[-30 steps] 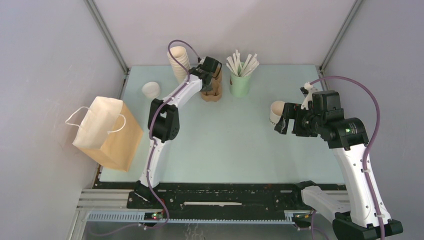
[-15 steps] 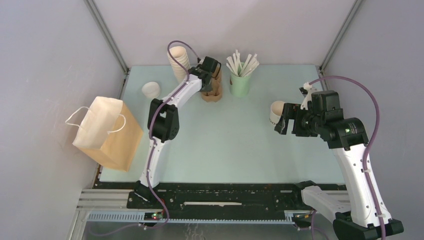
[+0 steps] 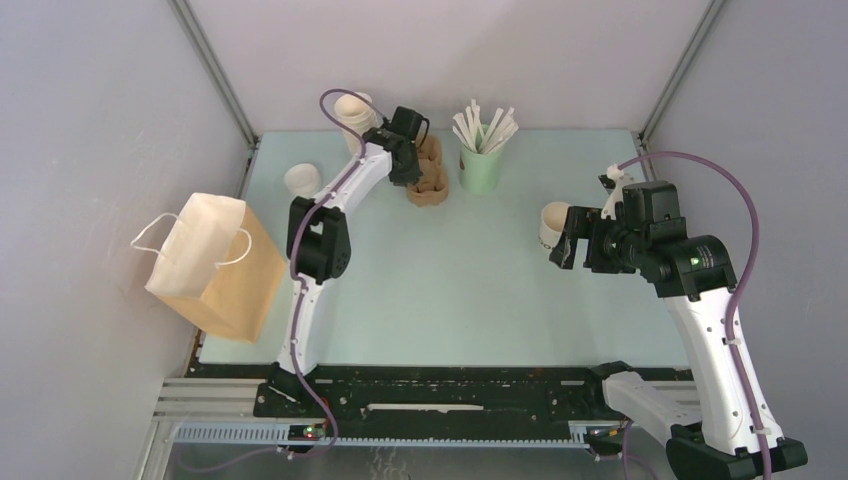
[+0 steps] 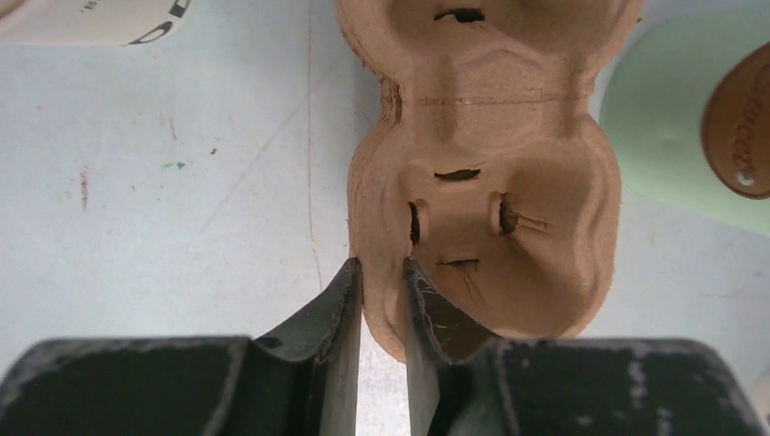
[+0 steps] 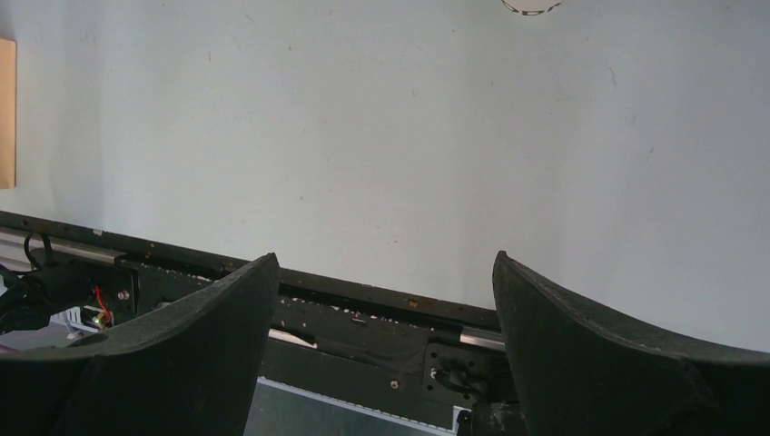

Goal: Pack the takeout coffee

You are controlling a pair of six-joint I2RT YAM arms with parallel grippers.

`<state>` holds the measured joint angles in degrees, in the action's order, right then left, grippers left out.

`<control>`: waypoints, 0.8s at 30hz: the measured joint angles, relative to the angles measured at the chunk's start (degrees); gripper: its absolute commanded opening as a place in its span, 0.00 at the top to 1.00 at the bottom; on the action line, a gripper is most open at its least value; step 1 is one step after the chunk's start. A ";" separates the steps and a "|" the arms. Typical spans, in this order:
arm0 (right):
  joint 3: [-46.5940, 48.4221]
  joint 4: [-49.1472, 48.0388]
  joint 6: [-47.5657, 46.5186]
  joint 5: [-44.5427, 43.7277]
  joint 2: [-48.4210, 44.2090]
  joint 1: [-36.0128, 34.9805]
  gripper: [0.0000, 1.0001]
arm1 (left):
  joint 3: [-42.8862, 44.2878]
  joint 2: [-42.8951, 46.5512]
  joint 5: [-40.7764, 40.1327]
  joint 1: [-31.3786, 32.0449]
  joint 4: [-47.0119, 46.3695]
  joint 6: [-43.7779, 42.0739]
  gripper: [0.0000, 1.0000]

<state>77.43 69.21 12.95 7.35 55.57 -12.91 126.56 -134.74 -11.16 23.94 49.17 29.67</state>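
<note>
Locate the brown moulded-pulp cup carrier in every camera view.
Top external: brown moulded-pulp cup carrier upper centre, left of the pale green cup.
Left wrist: the carrier fills centre frame, near rim pinched by the left hand.
Right wrist: not in view.
Shared landmark: the pale green cup, at the left wrist view's right edge.

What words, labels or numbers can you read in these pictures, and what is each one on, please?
Nothing reads clearly.
Brown oval tag on the pale green cup: sideways lettering, cut off, unreadable.
Cream cup at the left wrist view's top edge: dark marks, cut off.
Takeout coffee cup: lettering too small.
</note>
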 measured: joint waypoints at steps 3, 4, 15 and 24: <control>0.00 0.00 -0.02 0.00 0.00 -0.02 0.04 | 0.00 0.44 2.97 -0.66 0.35 1.60 0.82; 0.00 0.00 -0.02 0.00 0.00 -0.02 0.04 | 0.00 0.50 3.87 -0.90 0.39 2.08 0.82; 0.00 0.00 -0.02 0.00 0.00 -0.04 0.04 | 0.00 1.33 9.01 -2.75 0.46 5.09 1.00; 0.00 0.00 -0.02 0.02 0.00 -0.04 0.04 | -0.02 3.39 9.99 -2.82 0.20 6.27 1.00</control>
<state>77.43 69.21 12.93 7.38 55.57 -12.95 126.54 -131.35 -1.17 21.12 49.36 35.94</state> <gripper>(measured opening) 0.960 0.164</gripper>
